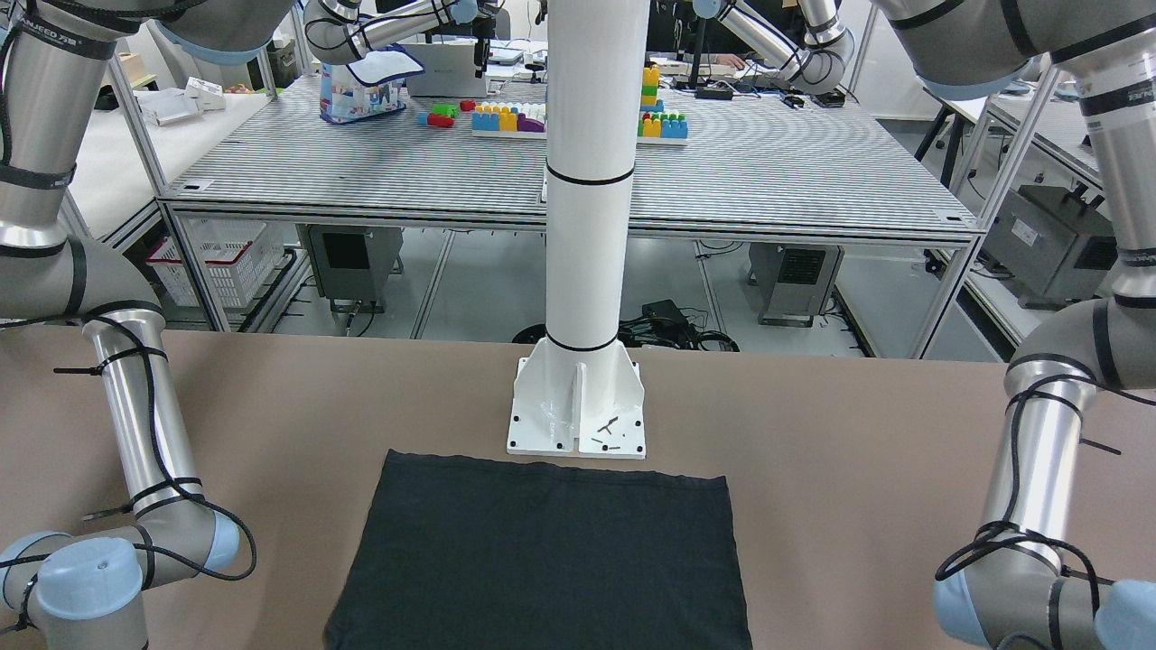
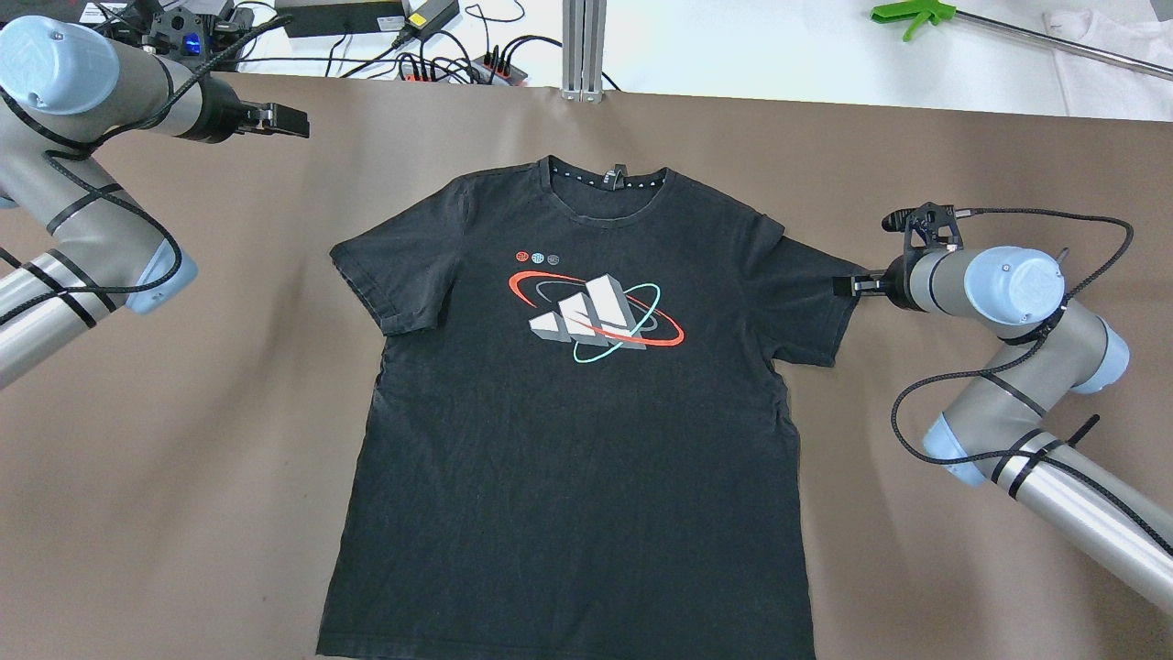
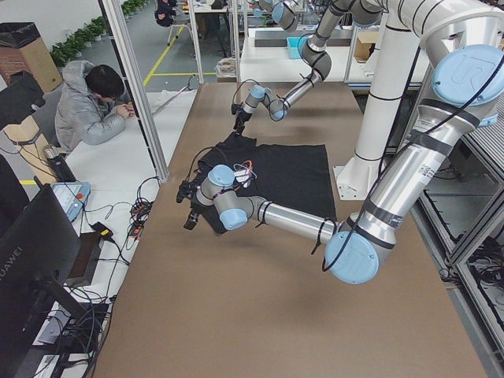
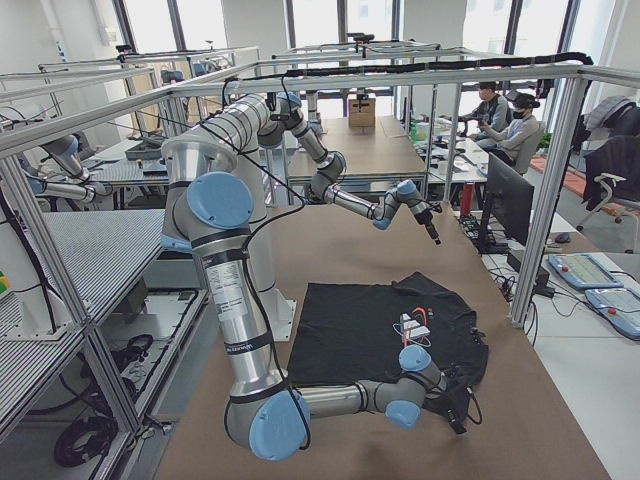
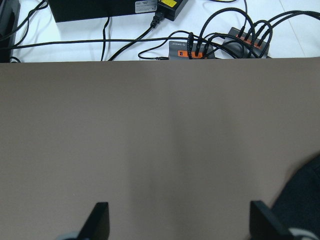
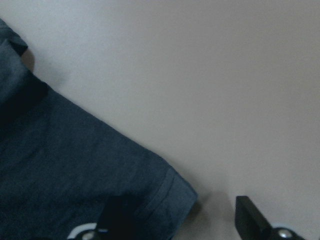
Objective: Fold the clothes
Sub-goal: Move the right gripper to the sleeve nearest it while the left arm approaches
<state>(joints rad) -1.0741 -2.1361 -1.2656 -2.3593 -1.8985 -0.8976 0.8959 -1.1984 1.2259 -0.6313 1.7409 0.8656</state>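
Observation:
The clothes are one black T-shirt with a red, white and teal print, lying flat and face up mid-table, collar away from the robot. Its hem end shows in the front-facing view as a dark rectangle. My right gripper is low at the end of the sleeve on its side. In its wrist view it stands open, one finger over the sleeve hem, the other over bare table. My left gripper hovers open above bare table beyond the other sleeve, holding nothing.
The white column's base plate stands just behind the shirt's hem. Cables and power strips lie along the far table edge, and a green-handled tool at the far right. A person sits beside the table's far side.

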